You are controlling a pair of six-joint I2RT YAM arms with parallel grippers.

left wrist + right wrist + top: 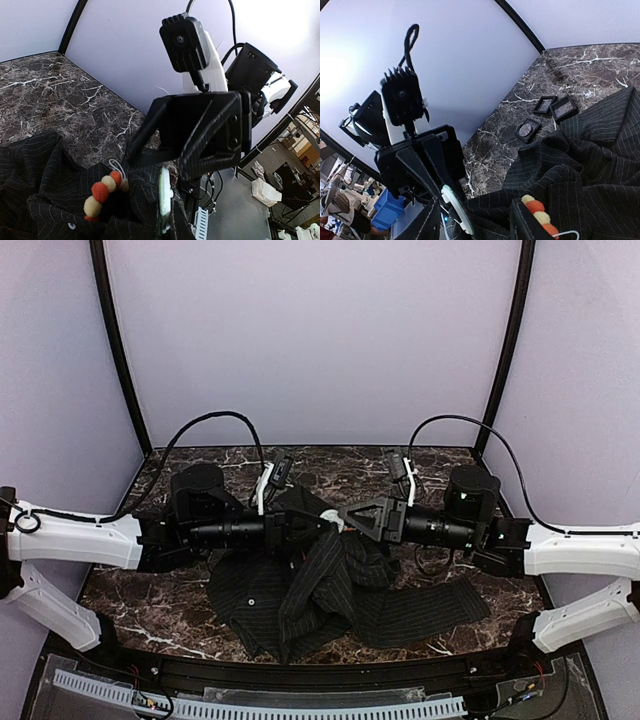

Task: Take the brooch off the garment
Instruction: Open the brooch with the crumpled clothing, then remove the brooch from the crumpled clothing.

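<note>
The black pinstriped garment [300, 600] lies crumpled on the marble table, and a fold of it is lifted between both grippers. The brooch [105, 192] shows as a curve of orange and cream beads with a white wire loop. It also shows in the right wrist view [537, 212]. A pale green-white disc [165, 200] stands edge-on beside it in the cloth. My left gripper [308, 524] is shut on the fold at the disc. My right gripper [345, 518] is open. Its fingers straddle the fold, and the beads lie against the outside of one finger [522, 227].
Three small square black boxes [526, 129] lie on the marble beyond the garment, towards the back wall. The two grippers face each other tip to tip at the table's middle. Black frame posts stand at the back corners.
</note>
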